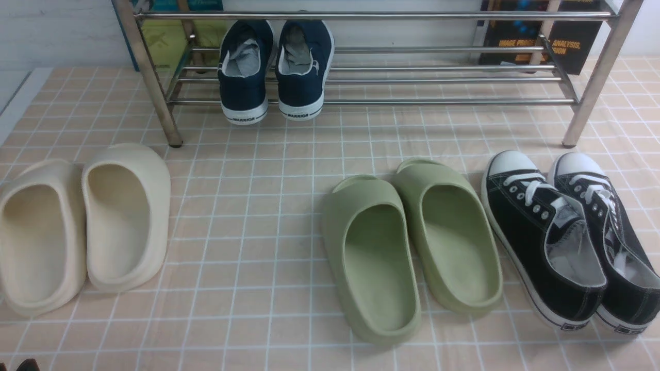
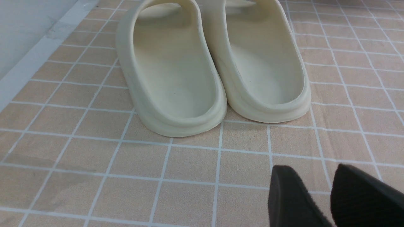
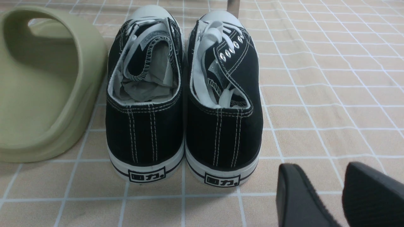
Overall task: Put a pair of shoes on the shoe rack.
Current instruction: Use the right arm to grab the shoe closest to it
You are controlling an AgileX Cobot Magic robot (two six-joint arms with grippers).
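Observation:
The two black canvas sneakers with white toe caps and white laces (image 1: 536, 232) (image 1: 608, 221) stand side by side on the tiled mat at the right, toes toward the shoe rack (image 1: 412, 101), a silver tube rack across the back. In the right wrist view their heels (image 3: 145, 126) (image 3: 221, 132) face me. My right gripper (image 3: 323, 170) is open and empty, just behind and to the side of the nearer heel, touching nothing. My left gripper (image 2: 315, 171) is open and empty over bare mat behind the cream slippers (image 2: 170, 72). Only the tip of my left gripper shows in the front view.
Two navy "WARRIOR" sneakers (image 1: 273, 72) sit on the rack's left part. Green foam slippers (image 1: 412, 247) lie just left of the black sneakers. Cream slippers (image 1: 82, 226) lie at the far left. Books (image 1: 536, 41) stand behind the rack.

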